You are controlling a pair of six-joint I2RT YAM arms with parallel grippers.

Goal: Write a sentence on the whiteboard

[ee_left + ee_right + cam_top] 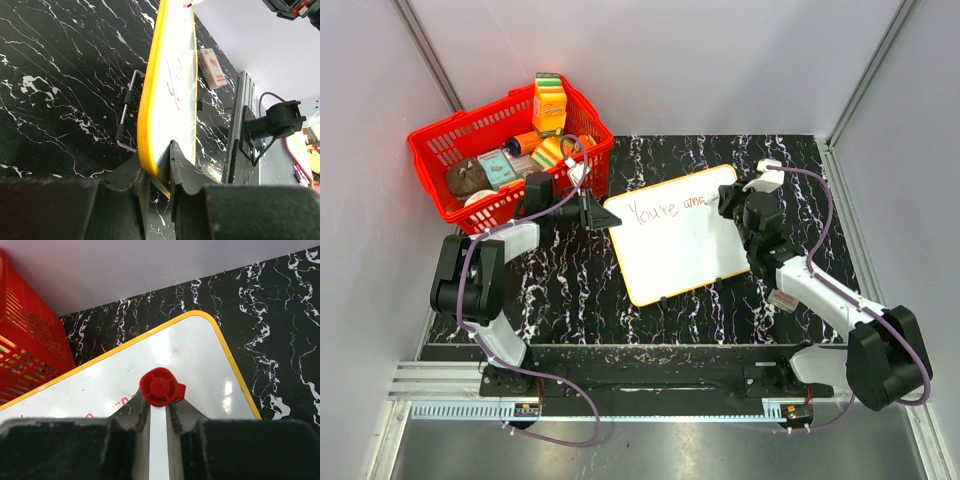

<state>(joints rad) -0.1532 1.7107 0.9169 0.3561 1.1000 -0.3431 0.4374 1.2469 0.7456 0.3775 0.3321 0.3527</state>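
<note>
Top view: sentence (pixel 667 208) on whiteboard (pixel 680 255) stops after "You're ama". Right wrist view: marker (pixel 160 386) tip hidden beneath its red end, lettering mostly behind right claw (pixel 159 407). Left wrist view: lettering edge-on, illegible; whiteboard's far corner cut off.

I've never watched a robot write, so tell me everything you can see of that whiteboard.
The whiteboard is a flat, glossy white rectangle with rounded corners and a thin orange-yellow rim. It sits askew on the black marbled table, right of the red basket. A red handwritten sentence, starting "You're", runs along its far edge; the rest is blank. The left gripper is shut on its left edge, one finger on each face. The right gripper holds a red marker over its far right corner.
</note>
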